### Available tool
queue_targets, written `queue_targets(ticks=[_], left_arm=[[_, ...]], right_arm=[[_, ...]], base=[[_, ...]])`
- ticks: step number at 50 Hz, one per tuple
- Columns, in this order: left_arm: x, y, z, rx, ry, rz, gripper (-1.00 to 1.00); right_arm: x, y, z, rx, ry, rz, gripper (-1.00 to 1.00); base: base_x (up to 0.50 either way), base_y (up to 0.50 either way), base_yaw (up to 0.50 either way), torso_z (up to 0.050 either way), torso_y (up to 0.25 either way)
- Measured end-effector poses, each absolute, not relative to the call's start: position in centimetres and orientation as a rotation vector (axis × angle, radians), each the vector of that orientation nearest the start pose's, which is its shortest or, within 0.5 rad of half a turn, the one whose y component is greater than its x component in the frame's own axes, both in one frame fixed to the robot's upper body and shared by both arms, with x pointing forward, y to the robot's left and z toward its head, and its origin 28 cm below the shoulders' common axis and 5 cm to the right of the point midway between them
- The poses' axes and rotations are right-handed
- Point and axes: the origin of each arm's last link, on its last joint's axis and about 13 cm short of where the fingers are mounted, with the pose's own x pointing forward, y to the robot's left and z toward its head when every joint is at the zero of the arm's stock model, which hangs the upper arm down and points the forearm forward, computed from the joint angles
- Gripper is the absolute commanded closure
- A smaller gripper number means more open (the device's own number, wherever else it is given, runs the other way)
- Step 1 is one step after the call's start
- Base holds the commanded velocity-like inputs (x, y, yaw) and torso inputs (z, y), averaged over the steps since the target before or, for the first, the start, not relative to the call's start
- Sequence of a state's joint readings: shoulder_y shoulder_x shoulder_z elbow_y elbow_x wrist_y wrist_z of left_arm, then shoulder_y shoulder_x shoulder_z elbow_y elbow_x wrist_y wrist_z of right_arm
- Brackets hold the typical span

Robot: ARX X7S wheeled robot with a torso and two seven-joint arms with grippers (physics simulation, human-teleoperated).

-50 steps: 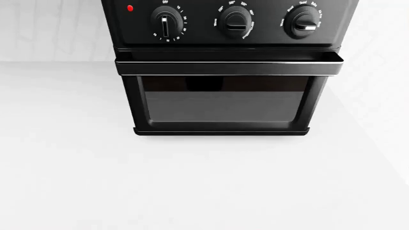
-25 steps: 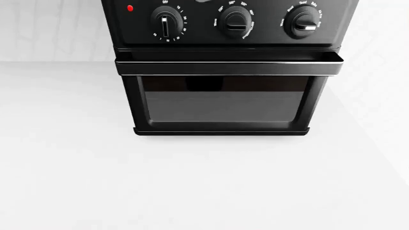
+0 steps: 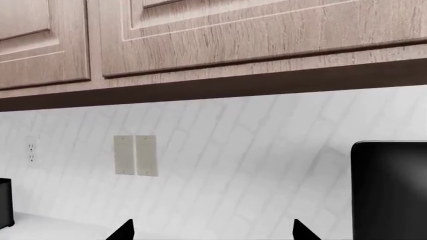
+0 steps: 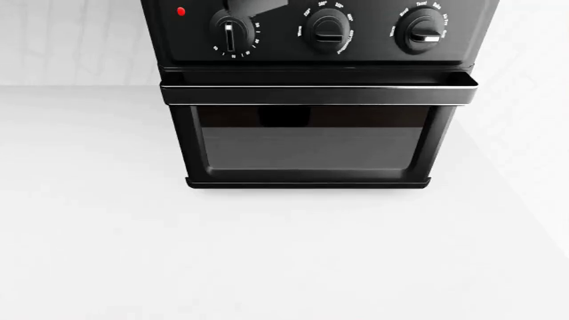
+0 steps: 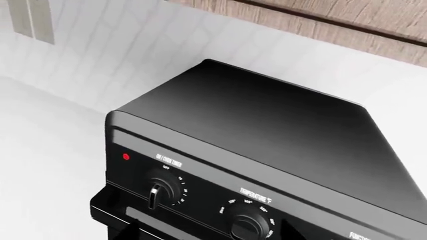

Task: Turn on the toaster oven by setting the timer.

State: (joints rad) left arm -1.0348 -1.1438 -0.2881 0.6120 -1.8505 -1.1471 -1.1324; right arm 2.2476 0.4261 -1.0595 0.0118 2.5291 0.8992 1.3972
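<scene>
The black toaster oven [image 4: 311, 133] stands on the white counter with its glass door shut. The timer [image 4: 230, 31] is the leftmost of its three knobs, its white line upright, next to a red light [image 4: 180, 11]. A dark arm or gripper part [image 4: 258, 4] reaches in at the head view's top edge, just above the timer. In the right wrist view my right gripper [image 5: 212, 232] hovers before the panel, open, its faint dark tips either side of the temperature knob [image 5: 250, 227], with the timer [image 5: 160, 192] beside it. My left gripper [image 3: 213, 231] is open and empty, facing the wall.
The bar handle [image 4: 316, 92] juts out below the knobs. The function knob [image 4: 420, 31] is at the right. Wooden wall cabinets [image 3: 233, 40] hang above the tiled backsplash with switch plates [image 3: 135, 155]. A black object [image 3: 5, 202] sits on the counter.
A dark shape has come in at the top edge of the head view and moved left, now covering the "OFF" mark above the timer. Oven and knobs look the same.
</scene>
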Motion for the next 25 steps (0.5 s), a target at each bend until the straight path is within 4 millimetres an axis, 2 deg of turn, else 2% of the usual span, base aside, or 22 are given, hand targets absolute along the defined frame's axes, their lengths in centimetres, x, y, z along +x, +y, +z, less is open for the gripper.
queue_targets(ticks=[25], left_arm=[[14.05,32.05,35.31,0.092,-0.317,0.325,-1.00]], right_arm=[[15.98,-2.20,47.45,-0.231,0.123,0.333,-1.00]], base=[[0.00,0.00,0.00,0.000,0.000]])
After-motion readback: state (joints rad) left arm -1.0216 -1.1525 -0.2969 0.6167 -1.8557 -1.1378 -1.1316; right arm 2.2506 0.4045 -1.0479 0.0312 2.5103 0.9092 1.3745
